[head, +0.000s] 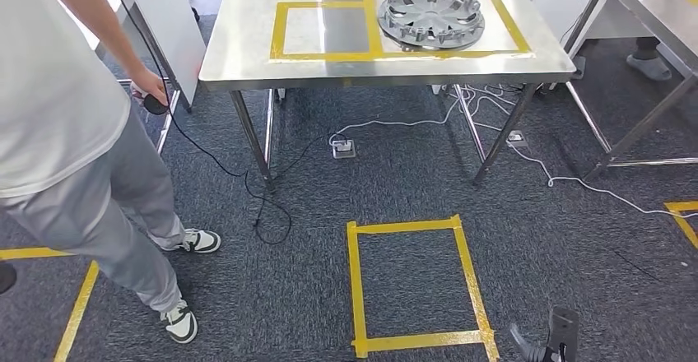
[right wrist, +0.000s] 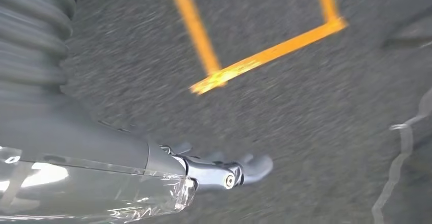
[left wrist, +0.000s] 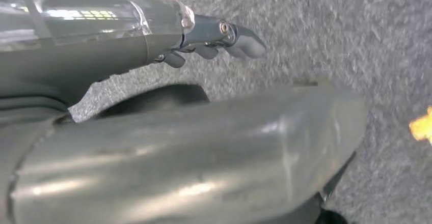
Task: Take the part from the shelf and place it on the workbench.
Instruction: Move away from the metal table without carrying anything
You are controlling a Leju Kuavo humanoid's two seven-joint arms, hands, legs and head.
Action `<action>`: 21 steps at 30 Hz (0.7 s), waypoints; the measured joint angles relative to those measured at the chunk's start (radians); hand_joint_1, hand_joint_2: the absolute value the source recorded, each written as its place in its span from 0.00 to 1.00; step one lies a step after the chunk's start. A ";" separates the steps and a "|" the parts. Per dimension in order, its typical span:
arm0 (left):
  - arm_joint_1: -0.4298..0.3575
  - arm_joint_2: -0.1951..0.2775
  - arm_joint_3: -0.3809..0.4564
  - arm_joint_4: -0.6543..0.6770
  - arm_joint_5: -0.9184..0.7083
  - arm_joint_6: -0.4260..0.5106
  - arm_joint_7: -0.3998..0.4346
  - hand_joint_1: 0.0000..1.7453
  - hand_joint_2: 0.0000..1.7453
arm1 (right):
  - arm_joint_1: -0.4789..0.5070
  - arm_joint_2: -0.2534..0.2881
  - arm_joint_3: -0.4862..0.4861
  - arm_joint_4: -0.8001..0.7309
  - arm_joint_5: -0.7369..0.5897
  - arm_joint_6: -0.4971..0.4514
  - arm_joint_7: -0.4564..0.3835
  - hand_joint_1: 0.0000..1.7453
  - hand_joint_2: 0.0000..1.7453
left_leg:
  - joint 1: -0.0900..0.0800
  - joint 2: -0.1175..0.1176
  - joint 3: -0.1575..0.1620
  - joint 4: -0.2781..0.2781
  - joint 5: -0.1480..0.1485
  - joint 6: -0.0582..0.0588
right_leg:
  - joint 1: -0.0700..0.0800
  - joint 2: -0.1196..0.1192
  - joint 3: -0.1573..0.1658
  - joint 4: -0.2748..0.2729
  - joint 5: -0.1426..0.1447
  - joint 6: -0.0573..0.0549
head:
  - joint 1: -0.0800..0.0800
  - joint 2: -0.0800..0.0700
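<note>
Steel table (head: 247, 41), far: hubcap (head: 430, 15) inside yellow taped outline (head: 510, 16). Grey carpet (head: 395, 189), cables, person left. Left hand (left wrist: 214, 38), right hand (right wrist: 219, 170): empty, fingers blurred, spread unclear.

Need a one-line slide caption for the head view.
Hubcap lies inside taped square on steel workbench; person stands alongside.

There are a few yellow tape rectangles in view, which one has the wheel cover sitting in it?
The larger rectangle on the steel table, the right-hand one. The wheel cover lies inside it; the smaller rectangle beside it and the floor rectangle hold nothing.
</note>
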 joint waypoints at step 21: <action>0.009 0.007 -0.012 0.002 -0.018 0.007 -0.015 0.00 0.00 | -0.003 0.047 0.044 0.181 0.080 0.061 0.233 0.00 0.00 | 0.002 -0.004 0.192 -0.038 -0.147 0.044 | -0.004 0.001 -0.273 0.350 -0.044 0.044 | -0.043 0.000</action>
